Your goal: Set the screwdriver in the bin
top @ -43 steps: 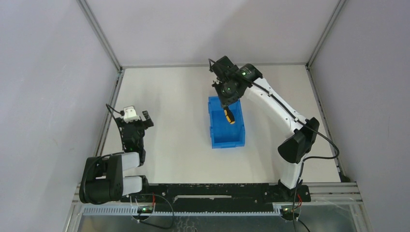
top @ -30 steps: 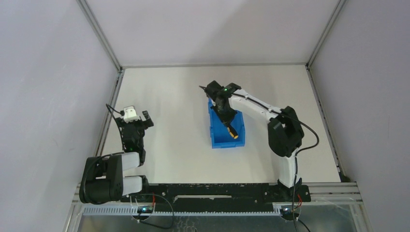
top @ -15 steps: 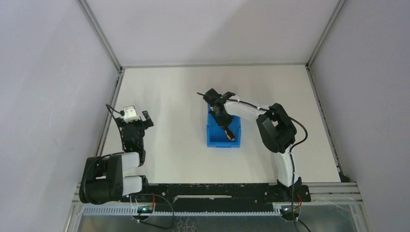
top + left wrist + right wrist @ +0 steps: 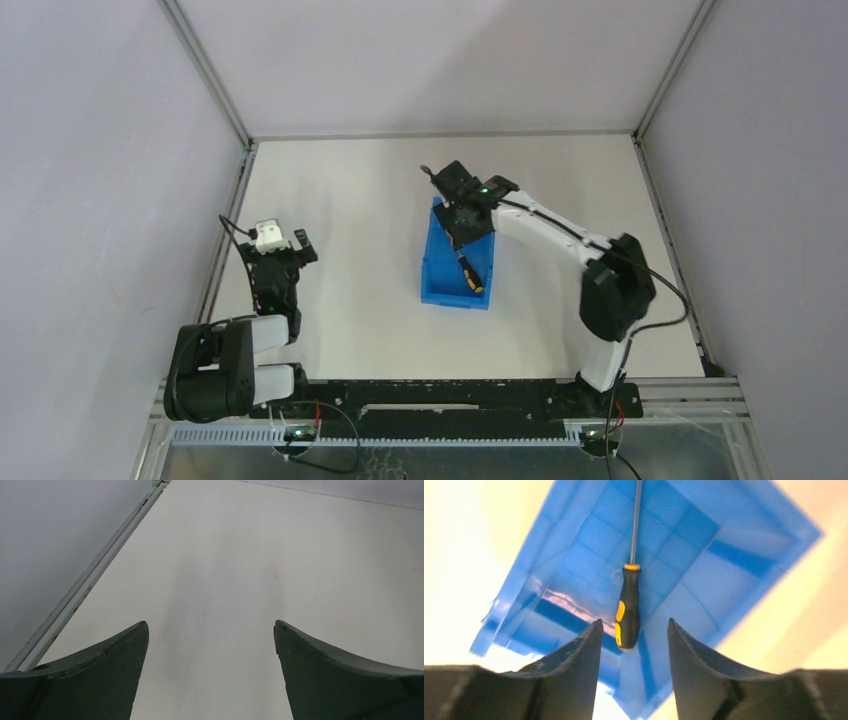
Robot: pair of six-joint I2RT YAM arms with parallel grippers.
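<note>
The blue bin (image 4: pixel 441 279) stands mid-table, long side running away from the arm bases. Inside it, in the near half, lies the screwdriver (image 4: pixel 470 275) with its black-and-yellow handle toward the bases. My right gripper (image 4: pixel 467 227) hovers over the bin's far end, open and holding nothing. The right wrist view looks down into the bin (image 4: pixel 706 575): the screwdriver (image 4: pixel 628 607) rests on the floor, thin shaft pointing away, clear of both fingers of the right gripper (image 4: pixel 634 622). At the table's left my left gripper (image 4: pixel 277 243) stays open, and in its own view the left gripper (image 4: pixel 211 625) frames only bare table.
Grey walls and metal frame rails (image 4: pixel 224 230) enclose the white table on the left, back and right. The right arm's elbow (image 4: pixel 618 290) sits right of the bin. A rail (image 4: pixel 85 587) runs along the table edge in the left wrist view.
My right gripper opened and let go of the screwdriver, which now lies in the bin. The right arm drew back toward the bin's far end; the bin slid slightly left. The left arm has not moved.
</note>
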